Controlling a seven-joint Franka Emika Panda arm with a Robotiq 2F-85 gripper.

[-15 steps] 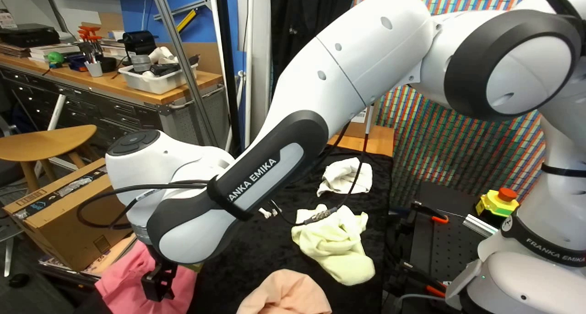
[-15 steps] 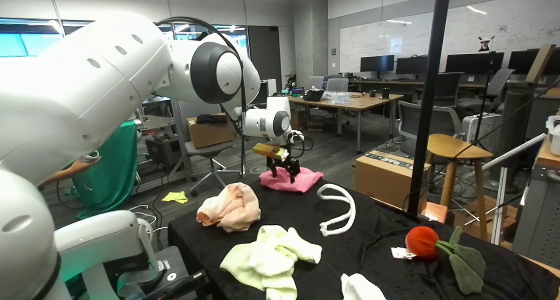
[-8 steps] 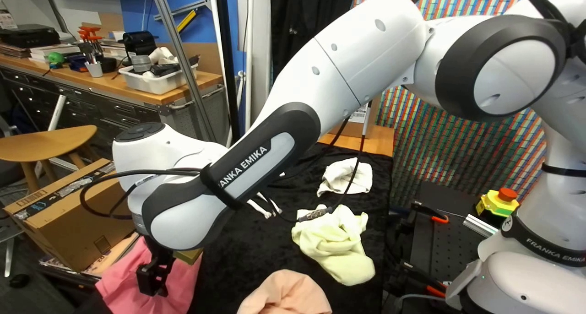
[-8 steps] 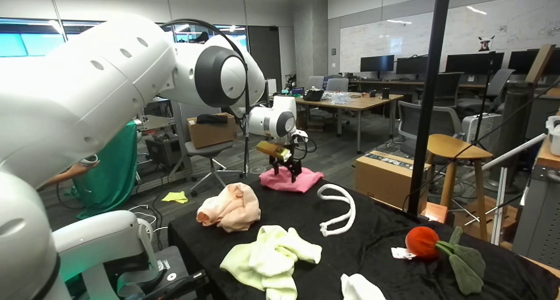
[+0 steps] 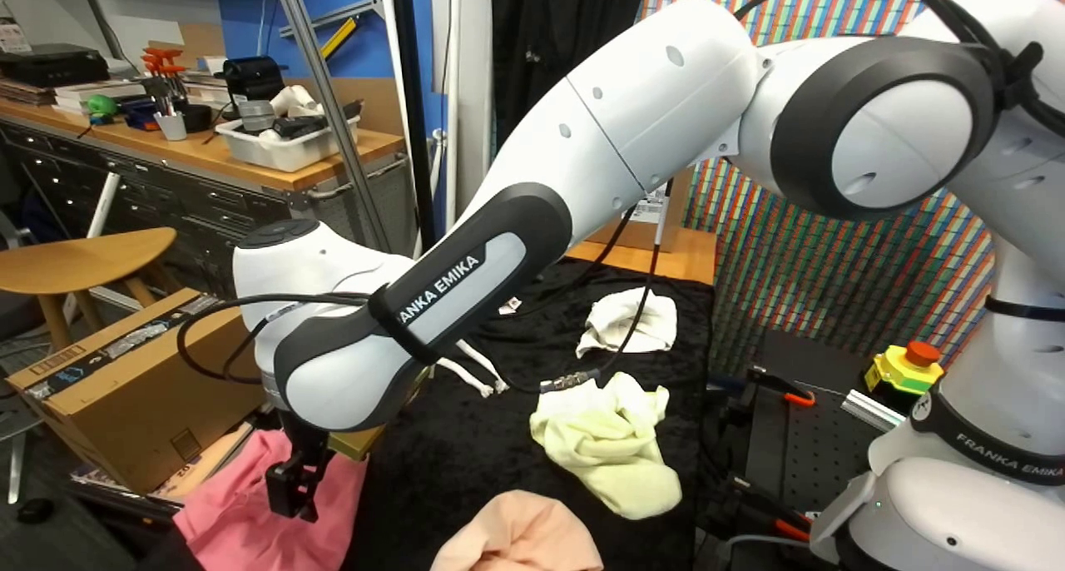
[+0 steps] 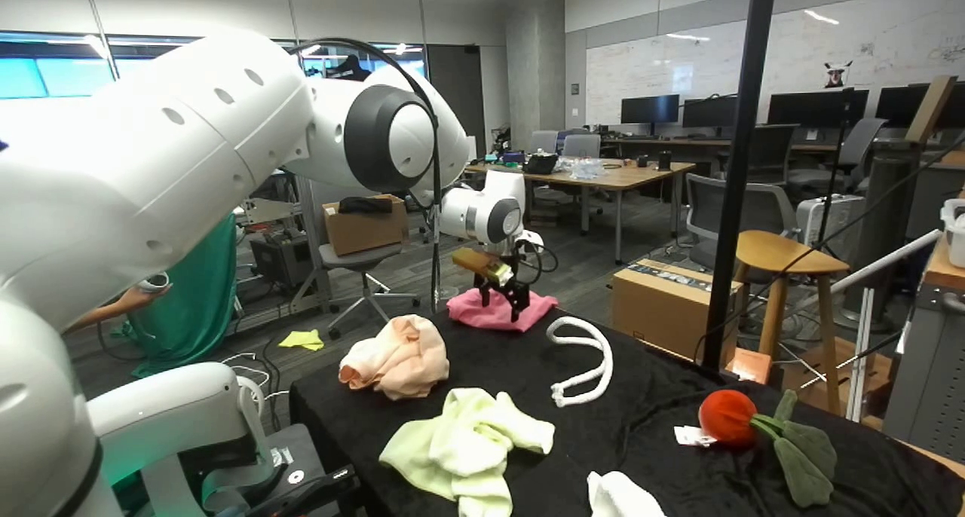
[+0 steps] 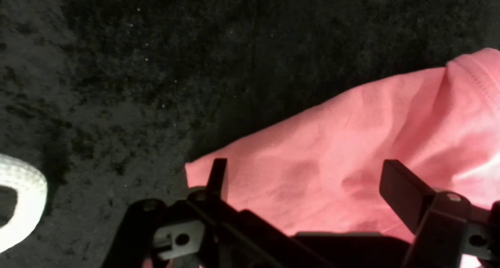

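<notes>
Pink cloth, matte and softly creased, lies heaped at the end of the counter, between seven and eight o'clock in an exterior view. Over it hangs the pincer, jaws apart. The black, velvety counter also bears a peach cloth, a lime cloth and a white rope; beyond stand a wooden stool at three o'clock and monitors at two in an exterior view. Toward three o'clock the wrist view picks out a stitched hem, unseen in both exterior views, but misses the red plush vegetable, plain at four o'clock in an exterior view.
</notes>
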